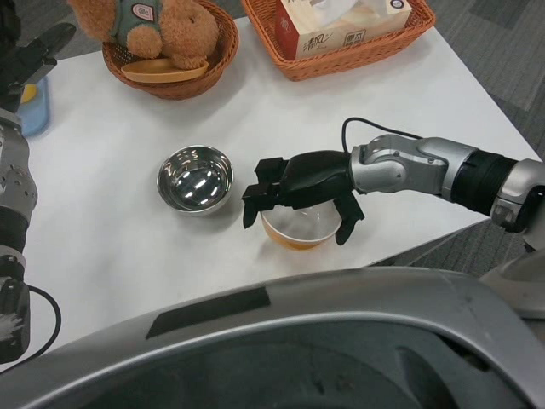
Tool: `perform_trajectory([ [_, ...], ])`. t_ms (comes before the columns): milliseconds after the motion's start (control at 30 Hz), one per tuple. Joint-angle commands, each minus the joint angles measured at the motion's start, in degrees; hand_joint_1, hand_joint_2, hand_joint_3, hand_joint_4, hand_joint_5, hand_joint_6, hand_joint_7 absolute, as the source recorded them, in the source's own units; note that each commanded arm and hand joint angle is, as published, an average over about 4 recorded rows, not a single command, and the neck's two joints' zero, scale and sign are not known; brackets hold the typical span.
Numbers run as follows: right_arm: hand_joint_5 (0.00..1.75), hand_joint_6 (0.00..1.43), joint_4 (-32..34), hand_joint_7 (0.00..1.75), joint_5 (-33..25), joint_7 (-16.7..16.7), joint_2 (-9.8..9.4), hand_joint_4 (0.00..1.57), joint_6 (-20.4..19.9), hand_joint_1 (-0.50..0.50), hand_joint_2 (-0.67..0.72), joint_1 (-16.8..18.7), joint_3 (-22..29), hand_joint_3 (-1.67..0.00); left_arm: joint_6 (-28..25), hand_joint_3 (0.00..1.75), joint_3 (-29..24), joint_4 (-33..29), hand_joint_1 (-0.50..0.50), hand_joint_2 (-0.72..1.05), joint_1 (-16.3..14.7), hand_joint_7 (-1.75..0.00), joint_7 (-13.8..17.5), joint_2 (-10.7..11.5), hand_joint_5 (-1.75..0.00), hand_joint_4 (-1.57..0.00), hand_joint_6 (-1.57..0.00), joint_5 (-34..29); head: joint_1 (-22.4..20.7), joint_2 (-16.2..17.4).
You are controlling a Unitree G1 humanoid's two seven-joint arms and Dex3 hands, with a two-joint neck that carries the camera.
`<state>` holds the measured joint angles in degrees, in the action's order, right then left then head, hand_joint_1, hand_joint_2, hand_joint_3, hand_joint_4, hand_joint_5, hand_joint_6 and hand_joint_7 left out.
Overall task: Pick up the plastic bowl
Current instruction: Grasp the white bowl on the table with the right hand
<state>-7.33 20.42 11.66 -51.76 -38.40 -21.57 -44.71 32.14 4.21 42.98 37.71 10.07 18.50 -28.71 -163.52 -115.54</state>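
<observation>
You're looking down over the white table (111, 247), which fills most of your view, and at its far edge sit two woven baskets: the rectangular orange basket (341, 61) on the right carrying a tissue box (336, 24), and the round brown basket (174, 81) to its left with a teddy bear (162, 25) sitting in it on an orange plate (166, 72). Your right arm (434, 170) reaches in from the right edge, silver forearm lying across the table's corner with a black cable looping up off it. At its end, your right hand (302, 192) is draped over the top of the plastic bowl (298, 230), fingers curling down on the left side of the rim and another coming down on the right, so the bowl is cupped between them; you can't tell from here whether they press the rim or only straddle it. That bowl, translucent orange, stands upright near the table's front edge. Just beside it on the left, apart from it, there's the shiny steel bowl (196, 179), empty and upright. Over at the far left edge your left arm (13, 196) hangs by the table's side, its black fingers in sight at the top corner, with a blue object (36, 106) behind it.
</observation>
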Motion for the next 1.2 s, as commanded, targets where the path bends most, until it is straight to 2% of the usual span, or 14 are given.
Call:
perform_trajectory([
  [33,1.65,0.0,1.1,1.33,-0.1,-0.1,-0.58,0.14,-0.4,-0.4,-0.29,2.3,4.1,-1.27,-0.1,0.0,0.0,0.0,-0.5,0.6,-0.8,0.0,0.1,0.5,0.0,0.0,0.0,-0.3,0.8,-2.7],
  [100,1.65,0.0,2.3,1.33,-0.1,0.5,-0.8,0.14,-0.1,-0.39,-0.29,3.3,7.1,-1.27,-0.1,0.0,-0.1,0.0,-0.5,0.6,-0.8,0.0,0.1,0.4,0.0,0.0,0.0,-0.3,1.7,-5.5],
  [233,1.65,0.0,5.0,1.33,0.1,4.1,-0.85,0.11,3.6,-0.38,-0.29,4.6,13.3,-1.27,-0.1,0.0,-0.1,0.0,-0.5,0.6,-0.8,0.0,0.1,-0.1,0.0,0.0,0.0,-0.3,3.8,-12.1],
  [333,1.65,0.0,5.9,1.33,0.3,5.3,-1.0,0.12,5.6,-0.38,-0.29,4.5,16.1,-1.29,-0.1,0.0,-0.1,0.0,-0.5,0.6,-0.6,0.0,0.1,-0.8,0.0,0.0,0.0,-0.3,4.8,-16.6],
  [433,1.65,0.0,6.3,1.34,-0.5,6.0,-1.35,0.14,7.4,-0.36,-0.29,3.3,18.6,-1.29,0.1,0.0,-0.1,0.1,-0.5,0.6,-0.2,0.0,0.1,-1.4,0.0,0.0,0.0,-0.3,5.2,-22.7],
  [667,1.65,0.0,5.9,1.4,-2.4,7.9,-1.57,0.14,11.1,-0.33,-0.29,-0.5,18.4,-1.35,0.5,0.0,0.9,0.1,-0.5,0.6,-0.1,0.0,0.4,-2.4,0.0,0.0,0.0,-0.3,4.8,-33.6],
  [767,1.65,0.0,5.4,1.4,-2.8,8.4,-0.69,0.14,12.2,-0.33,-0.29,-3.2,18.3,-1.33,0.7,0.0,1.6,0.1,-0.5,0.47,-0.1,0.0,1.3,-3.1,0.0,0.0,0.0,-0.5,4.0,-37.2],
  [800,1.65,0.0,5.3,1.4,-2.8,8.5,-0.41,0.14,12.3,-0.33,-0.29,-3.8,18.3,-1.33,0.7,0.0,1.6,0.1,-0.5,0.43,-0.2,0.0,1.6,-3.2,0.0,0.0,0.0,-0.7,3.8,-37.9],
  [967,1.65,0.0,4.7,1.4,-2.9,8.5,0.54,0.14,12.4,-0.33,-0.29,-6.5,18.1,-1.35,1.5,0.0,1.4,0.0,-0.5,0.43,-0.4,0.0,2.1,-3.6,0.0,0.0,0.0,-1.0,3.2,-40.8],
  [1100,1.65,0.0,3.6,1.4,-2.9,8.4,1.42,0.16,12.2,-0.29,-0.29,-8.6,17.4,-1.33,2.0,0.0,1.4,-0.1,-0.5,0.34,-0.5,0.0,2.5,-3.7,0.0,0.0,0.0,-1.1,3.1,-41.2],
  [1200,1.65,0.0,2.8,1.4,-2.9,8.3,2.14,0.17,12.1,-0.29,-0.29,-9.7,17.2,-1.29,2.1,0.0,1.7,-0.1,-0.5,0.34,-0.5,0.0,3.0,-3.7,0.0,0.0,0.0,-1.3,3.1,-41.3],
])
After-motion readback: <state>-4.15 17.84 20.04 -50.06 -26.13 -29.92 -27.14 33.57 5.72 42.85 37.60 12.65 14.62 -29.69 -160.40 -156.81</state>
